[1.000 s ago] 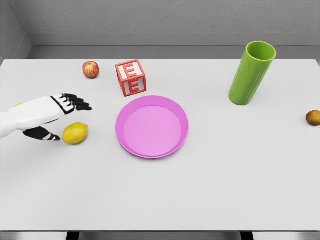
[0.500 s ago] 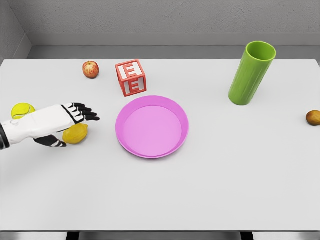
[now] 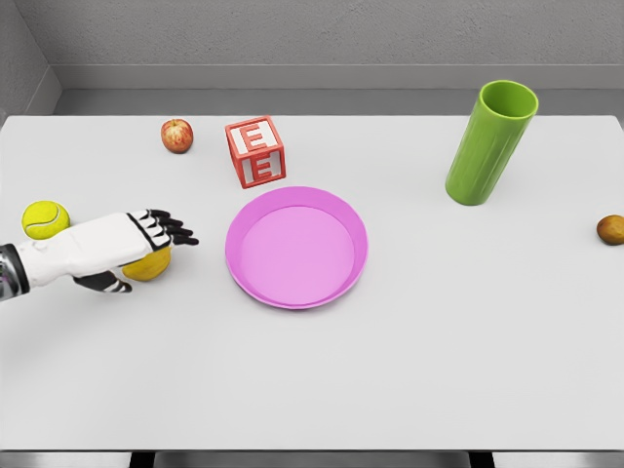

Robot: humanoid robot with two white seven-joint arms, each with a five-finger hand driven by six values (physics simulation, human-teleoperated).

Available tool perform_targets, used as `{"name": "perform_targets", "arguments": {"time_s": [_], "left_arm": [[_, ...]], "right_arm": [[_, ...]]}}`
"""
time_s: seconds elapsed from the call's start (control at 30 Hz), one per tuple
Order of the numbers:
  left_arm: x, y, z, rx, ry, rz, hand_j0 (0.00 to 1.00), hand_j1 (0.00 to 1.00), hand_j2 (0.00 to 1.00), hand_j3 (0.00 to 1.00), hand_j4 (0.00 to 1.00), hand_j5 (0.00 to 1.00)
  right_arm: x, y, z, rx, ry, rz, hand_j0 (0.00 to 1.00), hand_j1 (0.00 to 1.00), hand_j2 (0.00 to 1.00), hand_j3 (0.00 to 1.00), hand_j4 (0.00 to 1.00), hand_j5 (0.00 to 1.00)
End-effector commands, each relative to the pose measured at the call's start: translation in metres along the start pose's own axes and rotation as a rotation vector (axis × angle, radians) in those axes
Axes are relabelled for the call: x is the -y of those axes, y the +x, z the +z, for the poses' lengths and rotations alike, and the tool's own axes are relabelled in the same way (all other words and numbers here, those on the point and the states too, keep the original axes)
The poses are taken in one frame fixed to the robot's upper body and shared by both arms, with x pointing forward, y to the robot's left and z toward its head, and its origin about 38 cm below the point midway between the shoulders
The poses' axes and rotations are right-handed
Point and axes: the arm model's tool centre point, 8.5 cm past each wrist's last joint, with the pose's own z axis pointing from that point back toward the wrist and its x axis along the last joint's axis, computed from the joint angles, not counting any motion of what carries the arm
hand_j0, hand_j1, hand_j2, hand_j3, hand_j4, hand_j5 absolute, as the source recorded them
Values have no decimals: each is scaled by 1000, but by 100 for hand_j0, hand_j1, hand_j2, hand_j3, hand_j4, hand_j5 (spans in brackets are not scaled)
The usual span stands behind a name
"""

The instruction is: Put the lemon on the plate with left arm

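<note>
Now, left hand (image 3: 132,244): open, fingers extended over the lemon, gripping nothing.
Lemon (image 3: 151,265): likely firm, rollable; grasp across its middle.
Plate (image 3: 296,248): centre frame.

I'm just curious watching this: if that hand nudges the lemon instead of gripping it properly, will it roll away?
Probably a little. The lemon looks rounded and lies on a smooth flat table, so a nudge from the left hand could set it rolling. Its oval shape with a pointed tip would likely make it wobble and stop soon. It looks firm, so unlikely to squash.
</note>
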Motion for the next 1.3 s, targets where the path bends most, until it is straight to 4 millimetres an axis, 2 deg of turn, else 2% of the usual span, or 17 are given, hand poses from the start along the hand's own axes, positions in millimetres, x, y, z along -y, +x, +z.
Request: {"name": "perform_targets", "arguments": {"time_s": [0.0,0.1,0.37,0.4,0.47,0.5,0.77,1.1,1.27], "left_arm": [[5,-3,-1,-12,-6,7,100,100,100,100,100,100],[9,-12,2,-38,-13,22,100,100,100,100,100,100],[13,-11,-1,-43,-32,1,100,100,100,100,100,100],[13,-11,-2,-45,-37,-6,96,96,96,96,96,96],[14,-11,-2,-48,-43,-15,80,80,80,80,80,80],[13,-12,-1,-52,-49,-21,78,78,78,78,78,78],[18,-9,-7,-43,-77,-11,78,78,78,78,78,78],[16,-10,-5,-45,-69,-7,59,59,59,59,59,59],[9,-11,-4,-43,-47,-6,58,58,58,58,58,58]], "right_arm": [[0,0,0,0,0,0,100,100,100,100,100,100],[0,0,0,1,0,0,100,100,100,100,100,100],[0,0,0,1,0,0,100,100,100,100,100,100],[0,0,0,0,0,0,100,100,100,100,100,100],[0,0,0,0,0,0,100,100,100,100,100,100],[0,0,0,0,0,0,100,100,100,100,100,100],[0,0,0,1,0,0,100,100,100,100,100,100],[0,0,0,0,0,0,100,100,100,100,100,100],[0,0,0,1,0,0,100,100,100,100,100,100]]}}
